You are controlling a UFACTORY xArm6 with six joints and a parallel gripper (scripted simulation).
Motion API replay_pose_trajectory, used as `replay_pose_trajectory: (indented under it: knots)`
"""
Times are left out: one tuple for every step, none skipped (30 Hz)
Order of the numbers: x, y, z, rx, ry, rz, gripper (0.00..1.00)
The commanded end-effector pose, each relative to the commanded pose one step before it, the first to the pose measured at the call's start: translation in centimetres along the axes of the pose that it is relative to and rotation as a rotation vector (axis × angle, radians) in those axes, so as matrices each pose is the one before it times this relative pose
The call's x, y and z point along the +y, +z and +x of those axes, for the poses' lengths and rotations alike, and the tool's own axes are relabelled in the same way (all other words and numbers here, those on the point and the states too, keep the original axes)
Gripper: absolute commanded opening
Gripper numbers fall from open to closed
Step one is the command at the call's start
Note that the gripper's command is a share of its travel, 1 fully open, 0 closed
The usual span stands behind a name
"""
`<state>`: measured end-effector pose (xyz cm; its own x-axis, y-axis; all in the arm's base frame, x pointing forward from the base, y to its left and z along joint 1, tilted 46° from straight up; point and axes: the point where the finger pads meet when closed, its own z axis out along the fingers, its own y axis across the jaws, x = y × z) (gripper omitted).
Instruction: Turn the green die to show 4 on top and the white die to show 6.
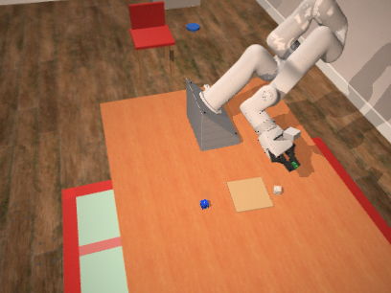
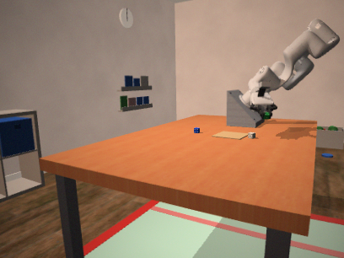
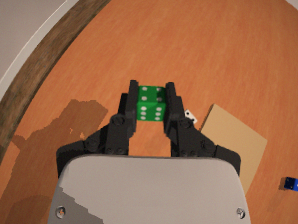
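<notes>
We see the black two-finger end effector (image 3: 152, 99) clamped on the small green die (image 3: 150, 103), held above the orange wooden desk (image 1: 158, 239), off the flat tan square mat (image 1: 249, 193). Small white die (image 1: 278, 190) sits just beside the mat; small blue die (image 1: 204, 204) near its opposite side.

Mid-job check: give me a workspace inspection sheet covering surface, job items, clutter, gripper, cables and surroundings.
Surface: orange table, tan mat lying flat on it.
Job items: green die held in the air, off the mat; white die on the table just beside the mat, not on it; blue die on the table, apart from the mat.
Clutter: grey wedge-shaped arm mount; nothing else seen.
Gripper: gripper shut on the green die.
Cables: nothing seen.
Surroundings: red chair, blue disc on the floor, wall shelves, wall clock.
</notes>
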<state>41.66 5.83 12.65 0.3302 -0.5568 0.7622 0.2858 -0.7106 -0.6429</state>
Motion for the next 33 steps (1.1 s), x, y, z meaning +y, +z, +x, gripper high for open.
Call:
replay_pose_trajectory:
  knots:
    - [-0.108,0.130,-0.058,0.02257,0.00063,0.00888,0.21]
    - [0.000,0.021,-0.039,0.00002,0.00001,0.00004,0.21]
    - [0.000,0.033,-0.061,0.00002,0.00000,0.00006,0.21]
    - [0.000,0.046,-0.085,0.00003,-0.00001,0.00007,0.21]
    - [0.001,0.059,-0.112,0.00003,-0.00003,0.00008,0.21]
    - [0.001,0.074,-0.140,0.00003,-0.00003,0.00006,0.21]
    - [0.001,0.091,-0.169,0.00001,0.00003,0.00002,0.21]
    - [0.002,0.104,-0.197,-0.00001,-0.00004,-0.00003,0.21]
    - [0.001,0.120,-0.222,0.00001,0.00004,0.00003,0.21]
    - [0.002,0.131,-0.247,-0.00001,-0.00003,-0.00003,0.21]
    - [0.001,0.144,-0.268,0.00001,0.00003,0.00002,0.21]
    - [0.000,0.000,0.000,0.00000,0.00000,0.00000,0.21]
    - [0.000,0.000,0.000,0.00000,0.00000,0.00000,0.21]
    - [0.002,0.153,-0.287,0.00000,0.00000,0.00000,0.21]
    - [0.002,0.161,-0.304,-0.00001,-0.00003,-0.00002,0.21]
    - [0.002,0.169,-0.315,0.00000,0.00001,0.00001,0.21]
    - [0.002,0.174,-0.324,0.00000,0.00002,0.00001,0.21]
    - [0.002,0.176,-0.330,0.00000,0.00000,0.00000,0.21]
    - [0.002,0.176,-0.331,-0.00001,-0.00002,-0.00001,0.21]
    - [0.002,0.175,-0.328,0.00000,0.00000,0.00000,0.21]
    - [0.002,0.172,-0.321,0.00001,0.00002,0.00001,0.21]
    - [0.002,0.166,-0.311,0.00000,0.00000,0.00000,0.21]
    - [0.002,0.157,-0.297,-0.00001,-0.00003,-0.00001,0.21]
    - [0.002,0.149,-0.279,0.00000,0.00002,0.00001,0.21]
    - [0.002,0.138,-0.258,0.00000,0.00000,0.00000,0.21]
    - [0.002,0.124,-0.234,0.00000,-0.00002,-0.00001,0.21]
    - [0.001,0.112,-0.207,0.00000,0.00002,0.00001,0.21]
    - [0.001,0.095,-0.180,0.00000,-0.00001,0.00000,0.21]
    - [0.000,0.000,0.000,0.00000,0.00000,0.00000,0.21]
    - [0.000,0.000,0.000,0.00000,0.00000,0.00000,0.21]
    - [0.001,0.080,-0.151,0.00000,0.00000,0.00000,0.21]
    - [0.001,0.066,-0.122,0.00000,0.00002,0.00001,0.21]
    - [0.001,0.050,-0.094,0.00000,0.00000,0.00000,0.21]
